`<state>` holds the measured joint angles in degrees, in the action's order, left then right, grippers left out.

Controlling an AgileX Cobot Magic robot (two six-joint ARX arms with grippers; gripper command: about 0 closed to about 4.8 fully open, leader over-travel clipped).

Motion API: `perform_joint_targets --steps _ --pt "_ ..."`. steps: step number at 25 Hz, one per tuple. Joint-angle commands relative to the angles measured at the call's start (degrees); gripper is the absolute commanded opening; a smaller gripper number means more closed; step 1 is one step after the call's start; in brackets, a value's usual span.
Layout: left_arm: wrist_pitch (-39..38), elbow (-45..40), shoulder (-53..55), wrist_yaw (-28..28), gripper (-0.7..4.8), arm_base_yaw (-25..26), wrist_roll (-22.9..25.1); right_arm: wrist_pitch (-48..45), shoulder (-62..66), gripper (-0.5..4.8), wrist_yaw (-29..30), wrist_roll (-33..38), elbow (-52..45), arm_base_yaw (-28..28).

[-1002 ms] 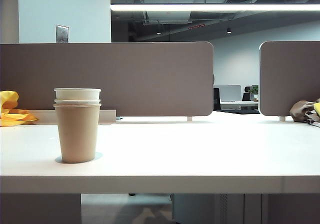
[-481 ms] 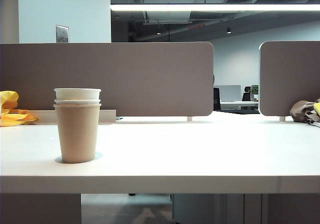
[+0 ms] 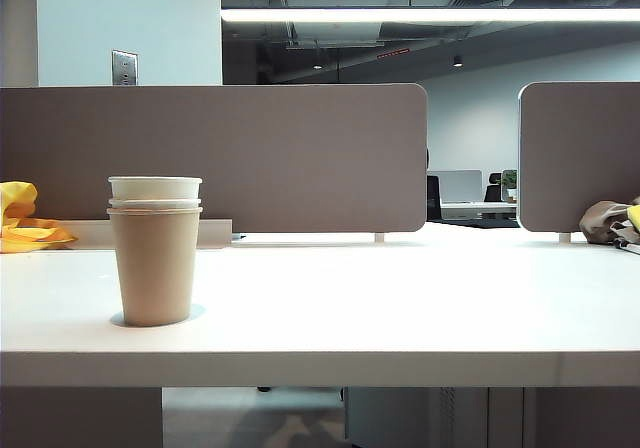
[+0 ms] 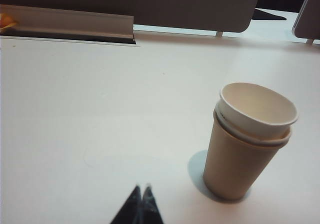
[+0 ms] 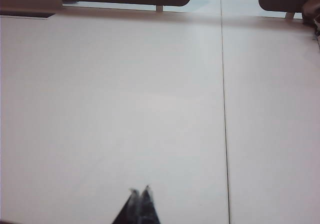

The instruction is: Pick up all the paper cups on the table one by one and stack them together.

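Left tool (image 4: pixel 142 190): fingertips pressed together with nothing between them, hanging above bare tabletop on the near left, just beside the stack but apart from it; not visible in the exterior view.
Why it sits so: with no cup left to fetch, it looks drawn back to the near edge, clear of the stack so nothing gets nudged.
Stack of paper cups (image 3: pixel 155 248): stands upright on the left part of the tabletop (image 3: pixel 400 308), toward the near edge, with a faint shadow at its base.
Why stacked this way: the taller brown cup is at the bottom as the holder, and the 2 white cups nest inside it, so only their rims show above.
Brown cup (image 4: pixel 234 165): plain kraft colour, tapered, narrow at the foot, rolled rim.
White cups (image 4: pixel 257 109): 2 rims, 1 above the other; the top cup's inside is empty and white. Any printing is hidden inside the brown cup.
Task state: all 3 cups appear nested, so the stacking looks finished.
Right tool (image 5: pixel 139 193): fingertips shut tight on nothing, over bare tabletop on the near right, well apart from the stack; a thin seam in the tabletop runs near to far just beside it.
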<state>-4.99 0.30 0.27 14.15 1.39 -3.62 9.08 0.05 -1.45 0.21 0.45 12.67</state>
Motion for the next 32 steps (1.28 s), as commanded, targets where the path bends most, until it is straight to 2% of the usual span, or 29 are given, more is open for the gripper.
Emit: perform_joint_targets --steps 1,9,12,14,15,20,32 --pt "0.57 0.13 0.04 0.02 -0.06 0.02 0.17 -0.48 0.04 0.0 0.13 0.22 -0.37 -0.02" --pt "-4.24 0.15 0.04 -0.76 -0.06 0.02 0.2 -0.33 0.04 0.0 0.13 0.22 -0.37 -0.04" --pt "-4.39 0.13 0.04 -3.91 -0.06 0.02 0.2 0.66 0.04 0.0 0.11 0.22 -0.37 -0.07" --pt "-5.05 0.13 0.04 -9.03 -0.06 0.02 0.26 1.22 0.04 0.0 -0.17 0.22 -0.37 -0.15" --pt "-5.11 0.13 0.04 -9.66 -0.06 0.02 0.26 1.25 0.04 0.0 -0.59 0.22 -0.37 -0.13" --pt "-5.2 0.13 0.04 -10.14 -0.05 0.0 0.26 0.7 0.04 0.0 -6.47 0.2 -0.37 -0.13" --pt "-5.18 0.13 0.04 -10.08 -0.06 0.0 0.22 0.63 0.04 0.0 -6.38 0.2 -0.37 -0.07"
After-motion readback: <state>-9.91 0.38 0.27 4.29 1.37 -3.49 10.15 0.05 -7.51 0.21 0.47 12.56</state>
